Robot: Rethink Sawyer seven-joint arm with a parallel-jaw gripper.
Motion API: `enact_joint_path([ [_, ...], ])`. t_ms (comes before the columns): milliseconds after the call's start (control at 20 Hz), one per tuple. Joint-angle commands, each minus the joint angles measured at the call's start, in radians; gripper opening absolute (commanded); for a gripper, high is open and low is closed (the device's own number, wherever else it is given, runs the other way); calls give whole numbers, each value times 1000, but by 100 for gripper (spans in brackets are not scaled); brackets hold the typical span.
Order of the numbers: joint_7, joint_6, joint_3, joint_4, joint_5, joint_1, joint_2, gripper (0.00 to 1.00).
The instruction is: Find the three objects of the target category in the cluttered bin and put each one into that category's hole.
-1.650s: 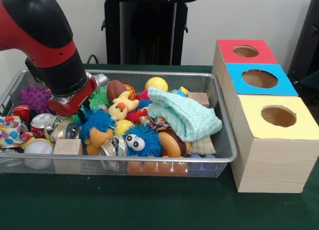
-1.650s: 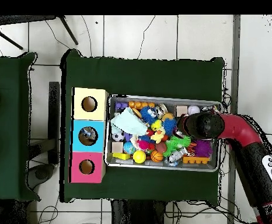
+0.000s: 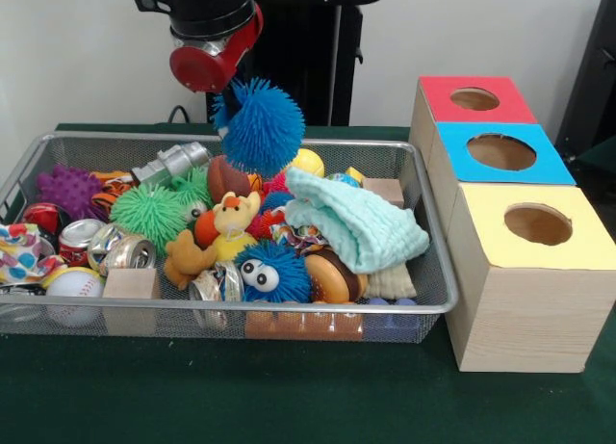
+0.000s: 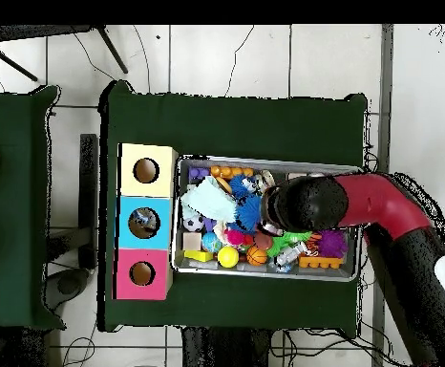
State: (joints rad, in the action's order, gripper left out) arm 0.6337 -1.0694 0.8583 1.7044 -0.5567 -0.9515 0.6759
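Note:
The silver wire-mesh bin (image 3: 241, 308) sits on the green table, full of toys. My gripper (image 3: 231, 107) hangs from the red and black arm above the bin's back middle. It is shut on a blue spiky ball (image 3: 262, 124), which hangs clear above the clutter. The ball hides most of the fingers. To the right of the bin stand three wooden boxes with holes: red (image 3: 474, 99), blue (image 3: 500, 152) and yellow (image 3: 537, 224). In the overhead view the arm's head (image 4: 307, 203) covers the middle of the bin (image 4: 356, 273), with the blue ball (image 4: 248, 212) beside it.
In the bin lie a green spiky ball (image 3: 149, 213), a purple spiky ball (image 3: 67, 189), a blue furry ball with eyes (image 3: 272, 271), a mint cloth (image 3: 351, 222), a duck plush (image 3: 226, 227), crushed cans (image 3: 125, 251), a baseball (image 3: 75, 290) and a wooden block (image 3: 130, 285).

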Motion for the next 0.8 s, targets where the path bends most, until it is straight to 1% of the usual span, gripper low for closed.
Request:
enact_joint_path([
  [50, -5, 94, 11, 38, -9, 7, -23, 0],
  [100, -8, 105, 14, 42, -7, 1, -26, 0],
  [150, -7, 119, 15, 42, -2, -3, -31, 100],
  [300, -7, 162, 28, 43, 5, -17, -51, 100],
  [350, -24, 177, 50, 45, 17, -21, -61, 100],
  [550, -29, 138, 27, 17, 11, -4, -36, 100],
  [800, -51, 110, -1, -22, -9, 5, -43, 100],
])
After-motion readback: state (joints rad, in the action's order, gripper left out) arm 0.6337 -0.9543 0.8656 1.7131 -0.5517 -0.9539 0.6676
